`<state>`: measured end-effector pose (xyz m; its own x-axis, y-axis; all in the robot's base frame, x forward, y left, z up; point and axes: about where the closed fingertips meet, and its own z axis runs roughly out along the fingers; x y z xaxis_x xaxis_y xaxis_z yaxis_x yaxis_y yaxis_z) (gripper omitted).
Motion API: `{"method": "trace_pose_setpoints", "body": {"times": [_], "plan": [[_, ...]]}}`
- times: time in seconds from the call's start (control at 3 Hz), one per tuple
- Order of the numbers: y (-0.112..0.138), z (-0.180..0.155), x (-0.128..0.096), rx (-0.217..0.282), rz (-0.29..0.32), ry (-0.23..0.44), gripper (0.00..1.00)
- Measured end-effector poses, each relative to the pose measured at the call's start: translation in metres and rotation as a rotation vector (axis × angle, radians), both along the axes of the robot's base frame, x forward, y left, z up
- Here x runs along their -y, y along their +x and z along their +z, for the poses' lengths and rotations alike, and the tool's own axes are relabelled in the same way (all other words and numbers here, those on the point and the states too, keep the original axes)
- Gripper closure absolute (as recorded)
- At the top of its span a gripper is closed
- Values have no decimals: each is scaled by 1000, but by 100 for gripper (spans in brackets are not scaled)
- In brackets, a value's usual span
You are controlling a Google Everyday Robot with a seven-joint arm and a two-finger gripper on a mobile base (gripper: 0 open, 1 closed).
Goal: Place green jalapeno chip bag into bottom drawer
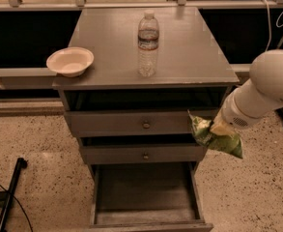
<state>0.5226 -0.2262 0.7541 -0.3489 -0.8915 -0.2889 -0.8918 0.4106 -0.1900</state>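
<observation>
The green jalapeno chip bag (213,138) hangs in my gripper (219,128) at the right side of the grey cabinet, level with the two upper drawer fronts. The gripper is shut on the bag's upper edge, and the white arm (269,88) reaches in from the right. The bottom drawer (146,193) is pulled open below and to the left of the bag; its flat grey floor is bare. The bag is above and to the right of the drawer's right back corner, not inside it.
A water bottle (148,43) stands upright on the cabinet top (189,42), and a white bowl (70,61) sits at its front left corner. Two shallower drawers with round knobs (145,124) are above the open one. A black pole (9,195) lies on the speckled floor at left.
</observation>
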Motion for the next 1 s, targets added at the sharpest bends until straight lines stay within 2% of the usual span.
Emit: {"method": "trace_pose_setpoints", "body": {"times": [0.33, 0.67, 1.0], "plan": [[-2, -9, 2, -20, -5, 6, 100], [-5, -21, 7, -71, 14, 61, 100], [-29, -119, -26, -133, 75, 328, 100]]}}
